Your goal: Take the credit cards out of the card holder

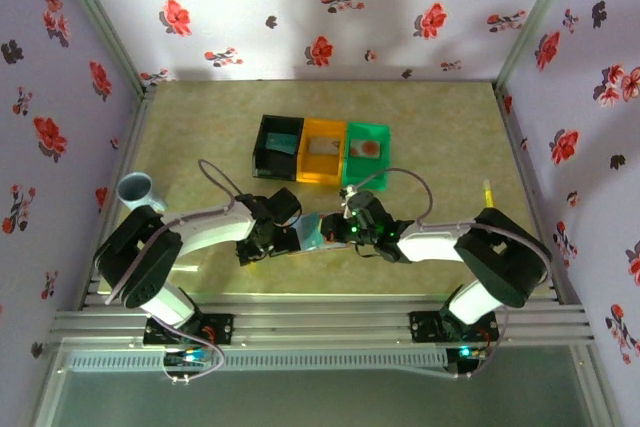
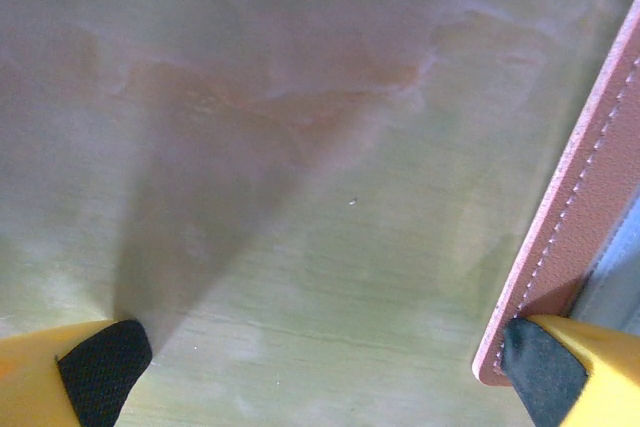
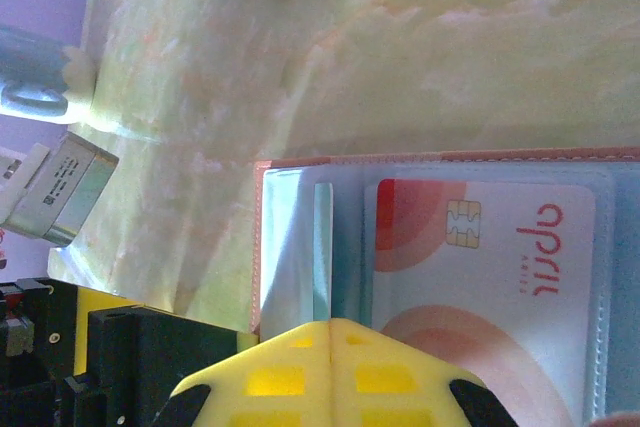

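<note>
The card holder (image 1: 312,231) lies open on the table between my two grippers. In the right wrist view its blue-grey inside (image 3: 290,237) faces up. A pale credit card (image 3: 480,277) with orange-red arcs sits in a clear sleeve. My right gripper (image 3: 330,342) is shut, and a thin pale-teal inner leaf (image 3: 323,247) stands on edge and runs into the seam of its fingers. My left gripper (image 2: 320,377) stands wide open over bare table. Its right fingertip (image 2: 545,372) touches the holder's pink stitched edge (image 2: 580,197).
A black bin (image 1: 262,159), an orange bin (image 1: 322,175) and a green bin (image 1: 385,137) stand in a row behind the grippers, each with a flat card in it. A pale blue cup (image 1: 135,190) stands at the left by the left arm.
</note>
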You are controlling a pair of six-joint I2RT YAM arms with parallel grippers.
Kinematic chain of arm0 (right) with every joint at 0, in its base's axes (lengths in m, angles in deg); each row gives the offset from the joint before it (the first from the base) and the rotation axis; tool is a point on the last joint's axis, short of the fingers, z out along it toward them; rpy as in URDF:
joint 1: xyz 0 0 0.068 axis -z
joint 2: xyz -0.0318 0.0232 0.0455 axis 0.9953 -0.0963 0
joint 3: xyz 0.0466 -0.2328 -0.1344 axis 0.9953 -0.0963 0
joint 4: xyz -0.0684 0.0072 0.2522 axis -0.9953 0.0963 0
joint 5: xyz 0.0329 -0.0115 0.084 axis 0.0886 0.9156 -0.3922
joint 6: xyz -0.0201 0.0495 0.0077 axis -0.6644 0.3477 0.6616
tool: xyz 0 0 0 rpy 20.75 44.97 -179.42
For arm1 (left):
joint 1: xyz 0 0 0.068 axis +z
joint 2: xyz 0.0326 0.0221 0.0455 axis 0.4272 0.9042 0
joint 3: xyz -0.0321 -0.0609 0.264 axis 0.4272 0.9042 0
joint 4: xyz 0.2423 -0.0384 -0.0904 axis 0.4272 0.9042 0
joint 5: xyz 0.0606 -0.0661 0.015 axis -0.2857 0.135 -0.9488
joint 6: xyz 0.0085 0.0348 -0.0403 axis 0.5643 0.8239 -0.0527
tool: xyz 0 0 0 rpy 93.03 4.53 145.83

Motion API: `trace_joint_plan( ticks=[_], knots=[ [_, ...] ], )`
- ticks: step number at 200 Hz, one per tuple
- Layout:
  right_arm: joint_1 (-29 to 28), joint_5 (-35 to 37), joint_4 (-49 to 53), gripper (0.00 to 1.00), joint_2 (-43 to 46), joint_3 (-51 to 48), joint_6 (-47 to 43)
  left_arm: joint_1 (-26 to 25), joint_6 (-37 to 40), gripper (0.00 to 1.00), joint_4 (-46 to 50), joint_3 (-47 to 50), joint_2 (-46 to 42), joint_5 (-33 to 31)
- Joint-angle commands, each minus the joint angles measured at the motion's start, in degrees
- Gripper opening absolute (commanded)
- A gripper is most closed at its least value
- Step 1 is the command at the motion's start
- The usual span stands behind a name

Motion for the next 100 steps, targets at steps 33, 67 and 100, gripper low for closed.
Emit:
trace_joint_plan(
  ticks=[33,67,100],
  knots=[
    [0.8,0.3,0.4,0.0,2.2,-1.4,-1.3,-1.7,0.9,1.0,-11.7,5.7,7.3,7.9],
    [1.0,0.3,0.9,0.0,3.4,-1.9,-1.4,-1.7,1.0,1.0,-11.4,5.2,7.1,8.0],
    [1.2,0.5,1.5,0.0,4.6,-2.7,-1.6,-1.7,1.2,1.0,-10.9,4.7,6.6,8.1]
  ],
)
